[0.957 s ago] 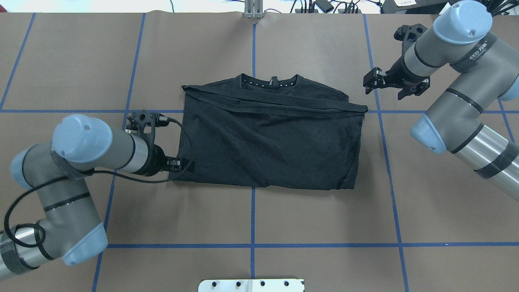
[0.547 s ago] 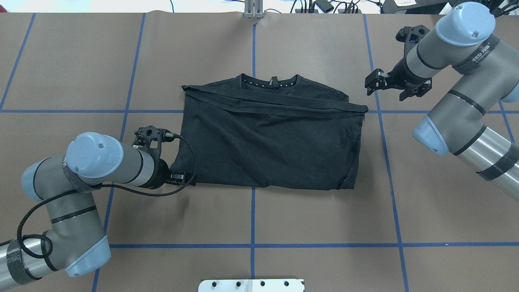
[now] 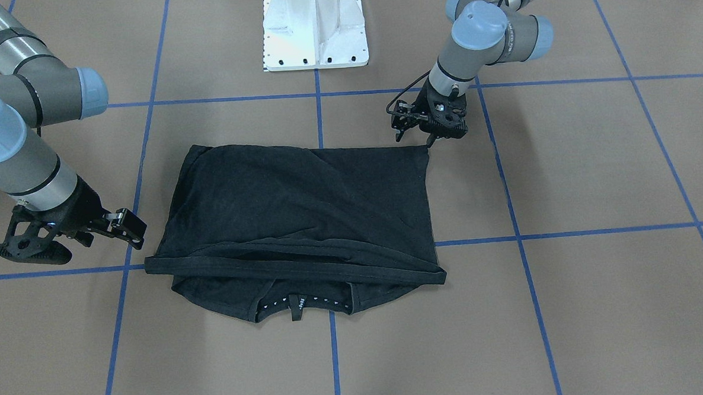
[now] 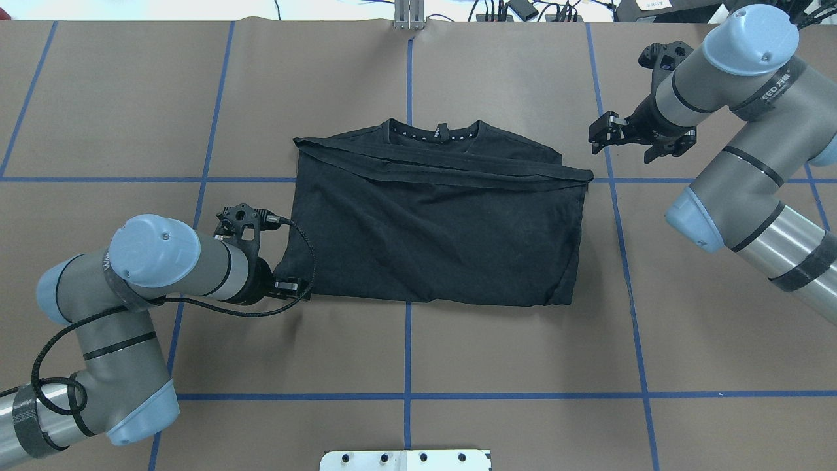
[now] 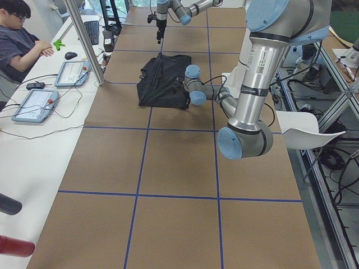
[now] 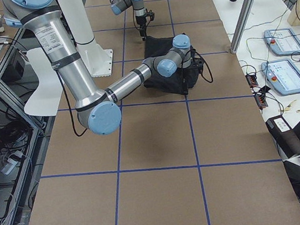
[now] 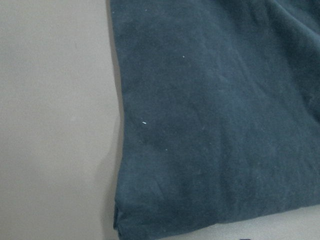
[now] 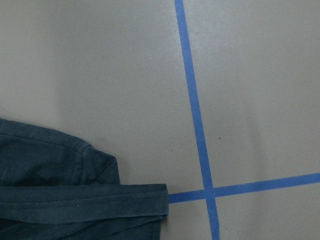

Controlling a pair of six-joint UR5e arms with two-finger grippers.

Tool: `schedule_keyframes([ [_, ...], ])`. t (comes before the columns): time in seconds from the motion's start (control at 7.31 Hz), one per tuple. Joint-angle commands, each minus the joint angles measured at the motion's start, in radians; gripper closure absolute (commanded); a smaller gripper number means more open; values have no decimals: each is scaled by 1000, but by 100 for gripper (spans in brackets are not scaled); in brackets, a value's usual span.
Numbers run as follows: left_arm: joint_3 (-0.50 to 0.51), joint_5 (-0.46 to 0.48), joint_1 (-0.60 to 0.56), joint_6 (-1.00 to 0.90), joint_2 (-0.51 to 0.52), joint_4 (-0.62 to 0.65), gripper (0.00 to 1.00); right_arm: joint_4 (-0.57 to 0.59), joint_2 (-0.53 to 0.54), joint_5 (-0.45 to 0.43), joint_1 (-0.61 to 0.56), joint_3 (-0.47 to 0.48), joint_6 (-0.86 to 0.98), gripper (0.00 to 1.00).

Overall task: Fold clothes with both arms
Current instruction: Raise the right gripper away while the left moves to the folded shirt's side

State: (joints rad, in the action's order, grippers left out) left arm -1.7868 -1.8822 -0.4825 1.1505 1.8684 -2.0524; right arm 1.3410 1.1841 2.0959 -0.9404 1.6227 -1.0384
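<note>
The black T-shirt point(image 4: 431, 229) lies folded on the brown table, plain side up, with its collar point(image 4: 435, 133) at the far edge; its logo is hidden. It also shows in the front view point(image 3: 298, 206). My left gripper point(image 4: 295, 288) hangs low at the shirt's near-left corner, open, with nothing in it; the front view point(image 3: 414, 138) shows the same. The left wrist view shows that shirt corner point(image 7: 210, 125) from close above. My right gripper point(image 4: 596, 137) is open and empty, just right of the far-right folded edge. The right wrist view shows that folded edge point(image 8: 75, 200).
The white bolted pedestal point(image 3: 314, 27) stands at the robot's side of the table. Blue tape lines point(image 4: 407, 353) grid the brown surface. An upright metal post point(image 5: 84, 39) and a side desk with tablets and an operator point(image 5: 22, 39) lie beyond the far edge.
My left gripper has moved slightly towards the robot and down, still at the shirt's near-left corner. My right gripper has shifted only slightly. The shirt has not moved.
</note>
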Motion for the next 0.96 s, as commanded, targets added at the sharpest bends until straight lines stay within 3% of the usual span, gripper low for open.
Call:
schedule_keyframes([
  [0.0, 6, 0, -7, -2, 0, 0, 28, 0, 0, -1, 0, 0, -2, 0],
  [0.41, 10, 2, -14, -3, -11, 0, 31, 1, 0, 1, 0, 14, -6, 0],
  [0.68, 15, 0, -14, -3, -11, 0, 39, 1, 0, 1, 0, 14, -6, 0],
  [0.82, 15, 0, -13, -2, -9, 0, 49, 0, 0, 1, 0, 14, -8, 0],
])
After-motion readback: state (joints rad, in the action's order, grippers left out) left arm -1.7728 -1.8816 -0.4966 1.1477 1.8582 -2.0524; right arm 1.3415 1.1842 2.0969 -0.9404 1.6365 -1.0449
